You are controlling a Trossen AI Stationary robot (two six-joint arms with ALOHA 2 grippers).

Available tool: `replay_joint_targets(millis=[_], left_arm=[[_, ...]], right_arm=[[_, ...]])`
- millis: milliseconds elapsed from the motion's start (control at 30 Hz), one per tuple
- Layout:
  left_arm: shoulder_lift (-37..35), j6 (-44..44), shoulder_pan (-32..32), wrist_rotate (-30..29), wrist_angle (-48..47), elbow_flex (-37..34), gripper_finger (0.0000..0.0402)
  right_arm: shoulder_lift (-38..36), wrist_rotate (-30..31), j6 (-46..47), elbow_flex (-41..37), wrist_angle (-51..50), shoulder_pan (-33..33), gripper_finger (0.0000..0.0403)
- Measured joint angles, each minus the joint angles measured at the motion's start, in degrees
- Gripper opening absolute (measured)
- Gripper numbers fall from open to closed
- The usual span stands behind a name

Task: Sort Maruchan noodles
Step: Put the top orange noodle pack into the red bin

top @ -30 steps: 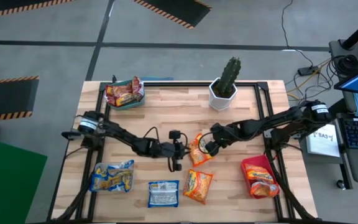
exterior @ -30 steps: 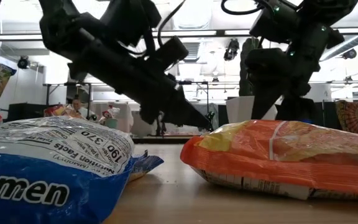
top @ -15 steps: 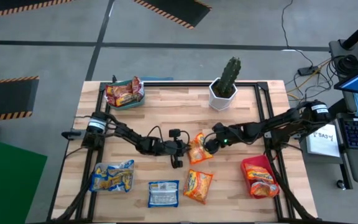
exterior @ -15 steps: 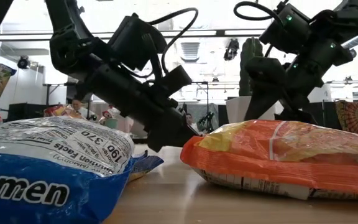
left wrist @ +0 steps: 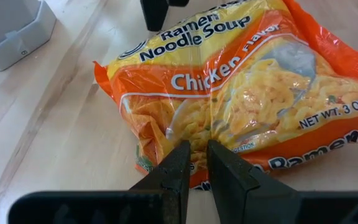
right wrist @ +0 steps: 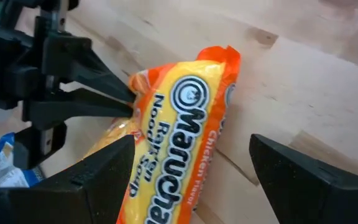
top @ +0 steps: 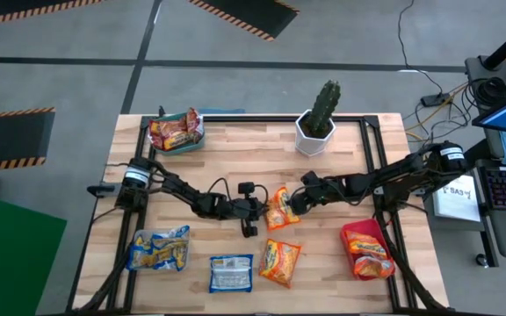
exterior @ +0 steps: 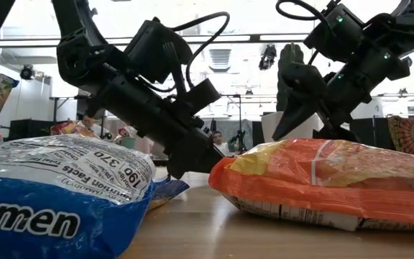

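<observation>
An orange-yellow Maruchan packet (top: 281, 208) lies flat at the table's middle, also seen in the left wrist view (left wrist: 241, 93) and the right wrist view (right wrist: 173, 143). My left gripper (top: 258, 211) comes at it from the table's left and is shut on its edge. From the right, my right gripper (top: 298, 204) stands open over the packet's other end, one finger (right wrist: 98, 180) on each side; I cannot tell whether it touches. A second orange packet (top: 279, 262) and a blue one (top: 231, 272) lie near the front edge. My left gripper pinches the orange packet's edge (left wrist: 194, 146), near a corner, between its two fingertips (left wrist: 178, 163). The fingers slant down from the table's left. The packet lies flat on the table.
A green tray (top: 176, 130) with packets stands at the far left, and a cactus in a white pot (top: 317, 118) at the far middle. A red tray (top: 365, 248) with orange packets is at the near right, and blue-yellow packets (top: 158, 248) at the near left.
My left gripper has sunk toward the table at the orange packet's edge. My right gripper has tipped its fingers further down over the packet's other end. The left one has kept still for the last half second.
</observation>
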Motion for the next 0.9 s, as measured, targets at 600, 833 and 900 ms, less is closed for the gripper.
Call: replay_joint_targets(millis=[600,833,900], left_arm=[[0.0,0.0,0.0,0.0,-0.1,0.0,0.0039],[0.1,0.0,0.1,0.0,0.1,-0.1,0.0039],[0.1,0.0,0.1,0.0,0.1,-0.1,0.0039]], right_arm=[[14.6,-6.3,-1.2,-0.2,24.1,0.0,0.0299],[16.1,-7.9,-1.5,0.4,27.0,-0.3,0.0256],[16.1,-7.9,-1.6,0.6,26.7,-0.3,0.0230]])
